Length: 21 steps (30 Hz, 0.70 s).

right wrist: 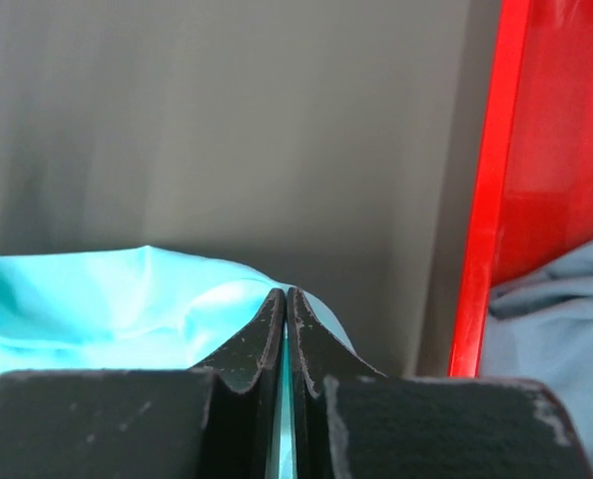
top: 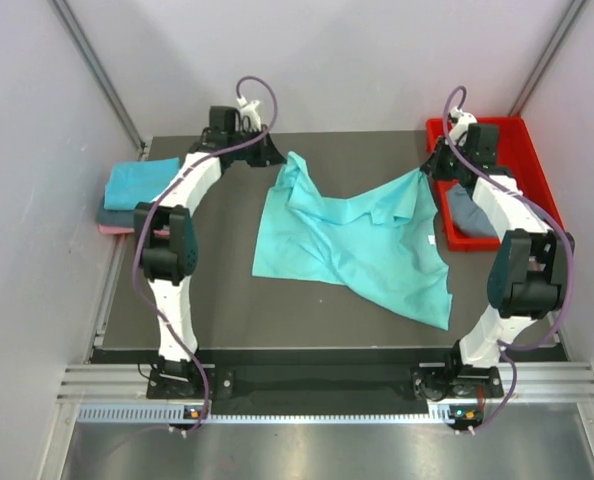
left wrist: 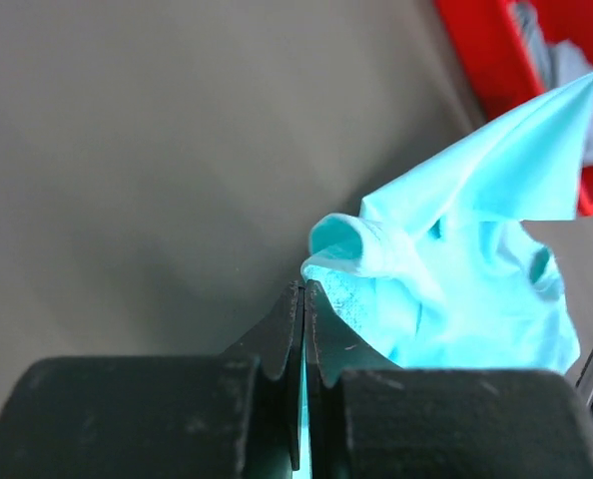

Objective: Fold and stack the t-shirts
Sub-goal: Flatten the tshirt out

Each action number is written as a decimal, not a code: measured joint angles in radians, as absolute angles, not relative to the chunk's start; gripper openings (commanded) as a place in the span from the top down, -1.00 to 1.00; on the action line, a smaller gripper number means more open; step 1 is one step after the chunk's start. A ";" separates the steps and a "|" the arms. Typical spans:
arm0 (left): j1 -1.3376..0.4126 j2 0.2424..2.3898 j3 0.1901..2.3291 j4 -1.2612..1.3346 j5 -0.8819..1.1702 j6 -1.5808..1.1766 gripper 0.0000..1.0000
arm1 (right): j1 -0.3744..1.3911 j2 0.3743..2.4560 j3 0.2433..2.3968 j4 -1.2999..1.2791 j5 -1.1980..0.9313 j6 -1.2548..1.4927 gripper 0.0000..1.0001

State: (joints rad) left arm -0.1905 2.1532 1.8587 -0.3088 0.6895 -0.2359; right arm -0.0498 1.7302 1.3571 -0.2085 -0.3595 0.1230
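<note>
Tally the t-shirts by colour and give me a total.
Turquoise or teal: 2, the spread turquoise t-shirt and the folded teal t-shirt atop the left stack.
Slate grey-blue: 2, the stacked grey-blue t-shirt and the loose grey-blue t-shirt in the red tray.
Pink: 1, the pink t-shirt under the stack.
Total: 5.

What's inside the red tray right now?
A slate grey-blue shirt lies in the red tray, partly covered by the right arm. Whether anything lies beneath it cannot be seen.

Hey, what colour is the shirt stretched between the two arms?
Turquoise. The shirt shows best in the top external view.
</note>
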 measured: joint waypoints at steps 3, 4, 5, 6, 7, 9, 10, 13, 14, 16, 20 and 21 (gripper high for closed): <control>-0.154 2.049 1.844 -0.322 0.686 -0.223 1.00 | -0.050 1.730 1.382 -0.207 -0.360 0.123 1.00; -0.138 2.010 1.843 -0.332 0.681 -0.208 1.00 | -0.050 1.730 1.391 -0.208 -0.360 0.124 1.00; -0.125 1.975 1.843 -0.346 0.675 -0.197 1.00 | -0.050 1.730 1.401 -0.209 -0.363 0.126 1.00; -0.109 1.928 1.843 -0.362 0.664 -0.175 1.00 | -0.050 1.730 1.412 -0.213 -0.368 0.129 1.00; -0.096 1.889 1.843 -0.379 0.654 -0.153 1.00 | -0.050 1.730 1.427 -0.218 -0.374 0.134 1.00; -0.073 1.801 1.843 -0.421 0.627 -0.106 1.00 | -0.050 1.729 1.467 -0.230 -0.398 0.152 1.00; -0.064 1.749 1.842 -0.445 0.606 -0.076 1.00 | -0.050 1.727 1.489 -0.234 -0.411 0.162 1.00; -0.064 1.607 1.822 -0.488 0.566 -0.006 1.00 | -0.050 1.722 1.587 -0.271 -0.459 0.192 1.00; -0.068 1.558 1.808 -0.500 0.555 0.015 1.00 | -0.050 1.719 1.626 -0.282 -0.477 0.204 1.00; -0.075 1.471 1.777 -0.512 0.533 0.051 1.00 | -0.050 1.702 1.689 -0.291 -0.510 0.224 1.00; -0.078 1.333 1.713 -0.547 0.505 0.107 1.00 | -0.050 1.642 1.764 -0.321 -0.570 0.265 1.00; -0.078 1.313 1.705 -0.555 0.499 0.115 1.00 | -0.050 1.626 1.777 -0.328 -0.586 0.275 1.00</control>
State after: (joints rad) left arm -0.0780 1.3132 1.7046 -0.5549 0.4992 0.1150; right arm -0.0498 1.6260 1.7775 -0.3283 -0.5861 0.2749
